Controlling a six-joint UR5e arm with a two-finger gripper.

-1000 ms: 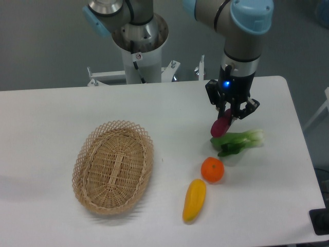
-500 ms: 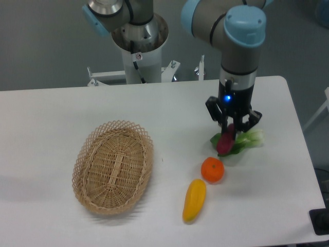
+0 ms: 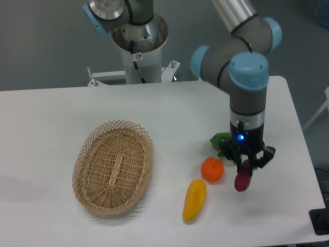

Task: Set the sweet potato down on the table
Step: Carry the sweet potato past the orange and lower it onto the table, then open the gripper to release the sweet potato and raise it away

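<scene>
My gripper is shut on the sweet potato, a small magenta-purple tuber that hangs tilted from the fingers. It is held just above the white table, to the right of the round orange fruit. I cannot tell whether its lower tip touches the tabletop.
A yellow elongated vegetable lies in front of the orange. A green leafy vegetable is partly hidden behind my arm. An oval wicker basket stands empty at the left. The robot base is at the back.
My gripper has moved forward and to the right with the sweet potato, from over the green vegetable to a spot right of the orange, and lower.
</scene>
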